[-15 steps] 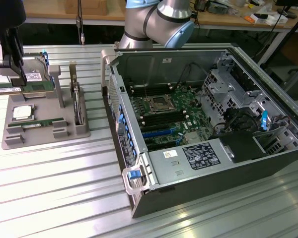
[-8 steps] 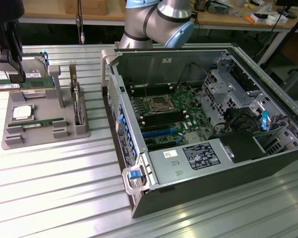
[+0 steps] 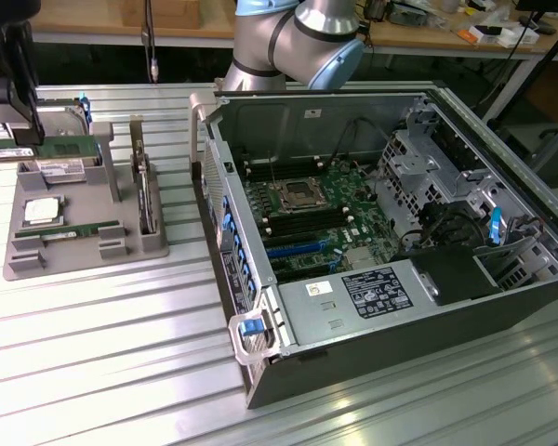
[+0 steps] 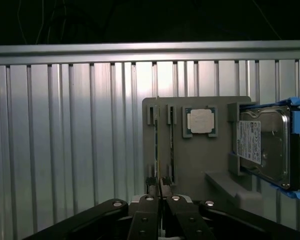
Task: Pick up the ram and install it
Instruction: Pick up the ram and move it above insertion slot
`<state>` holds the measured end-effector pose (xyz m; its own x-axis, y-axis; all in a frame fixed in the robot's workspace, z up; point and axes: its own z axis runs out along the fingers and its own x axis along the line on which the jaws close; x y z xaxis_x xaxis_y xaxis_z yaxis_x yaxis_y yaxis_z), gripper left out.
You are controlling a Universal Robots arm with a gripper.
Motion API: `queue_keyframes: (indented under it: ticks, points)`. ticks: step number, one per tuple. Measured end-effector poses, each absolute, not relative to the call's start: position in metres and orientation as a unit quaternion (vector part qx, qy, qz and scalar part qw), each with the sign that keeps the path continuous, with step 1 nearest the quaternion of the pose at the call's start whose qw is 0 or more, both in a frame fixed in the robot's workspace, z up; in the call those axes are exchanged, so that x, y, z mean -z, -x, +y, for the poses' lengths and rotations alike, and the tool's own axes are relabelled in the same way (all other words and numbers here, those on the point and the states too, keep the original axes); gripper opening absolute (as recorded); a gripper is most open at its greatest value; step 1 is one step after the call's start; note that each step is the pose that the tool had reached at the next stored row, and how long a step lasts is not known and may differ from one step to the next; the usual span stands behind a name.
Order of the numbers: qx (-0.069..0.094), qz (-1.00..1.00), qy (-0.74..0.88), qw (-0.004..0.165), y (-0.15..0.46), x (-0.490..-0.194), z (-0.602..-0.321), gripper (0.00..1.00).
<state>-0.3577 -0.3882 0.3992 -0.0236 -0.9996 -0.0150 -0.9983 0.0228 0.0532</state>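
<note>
Ribbed metal table [image 3: 93, 353] with grey parts holder [image 3: 153, 249], open computer case [image 3: 400, 362].

The ram [image 3: 78, 229], a long, thin green circuit-board stick, was held in the closed gripper above the grey moulded parts tray [image 3: 84, 265]. In the exterior view it showed as a narrow green strip running level over the back part of the tray, in the gripper at the upper left. In the wrist view, seen from above, the ram [image 4: 156, 145] appeared edge-on as a fine straight line with a faint yellow-green tint, upright and not leaning. It ran parallel to a tray slot just beside it, and one end lined up with the tray's edge. Its dark chips and white label showed in the exterior view. It was held above the tray, well apart from the open black computer case [image 3: 502, 307].
</note>
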Motion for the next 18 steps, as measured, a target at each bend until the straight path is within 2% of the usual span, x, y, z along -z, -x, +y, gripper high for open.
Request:
queue_keyframes:
  ticks: [18]
  points:
    - [0.024,-0.715,-0.699,0.013,0.3498,-0.4109,-0.3882,0.12]
